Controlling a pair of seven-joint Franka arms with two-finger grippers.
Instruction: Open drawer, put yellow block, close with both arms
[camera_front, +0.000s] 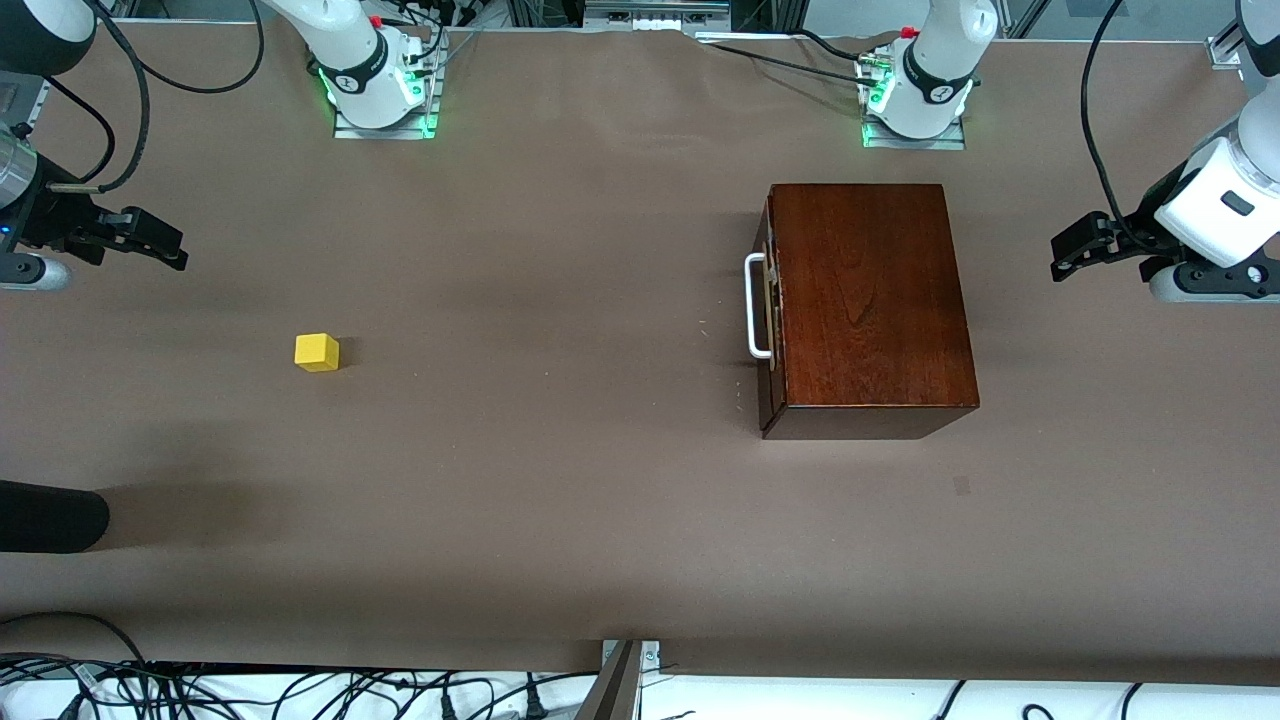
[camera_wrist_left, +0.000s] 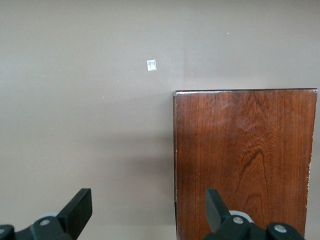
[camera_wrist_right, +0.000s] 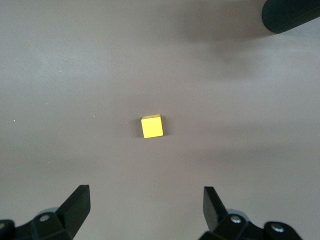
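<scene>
The glossy dark-brown wooden box (camera_front: 870, 300) stands on the table toward the left arm's end. Its drawer (camera_front: 770, 300) is shut, and the white bar handle (camera_front: 757, 305) faces the right arm's end. The yellow block (camera_front: 317, 352) lies on the bare table toward the right arm's end. My right gripper (camera_front: 172, 250) is open and empty, up over the table near that end. In its wrist view (camera_wrist_right: 146, 202) the block (camera_wrist_right: 152, 126) lies apart from the fingers. My left gripper (camera_front: 1062, 255) is open and empty, held above the table beside the box. Its wrist view (camera_wrist_left: 148, 205) shows the box's top (camera_wrist_left: 245, 160).
A black rounded object (camera_front: 50, 515) reaches in over the table's edge at the right arm's end, nearer the front camera than the block; it also shows in the right wrist view (camera_wrist_right: 292, 15). A small pale mark (camera_wrist_left: 151, 65) lies on the brown tabletop (camera_front: 560, 420).
</scene>
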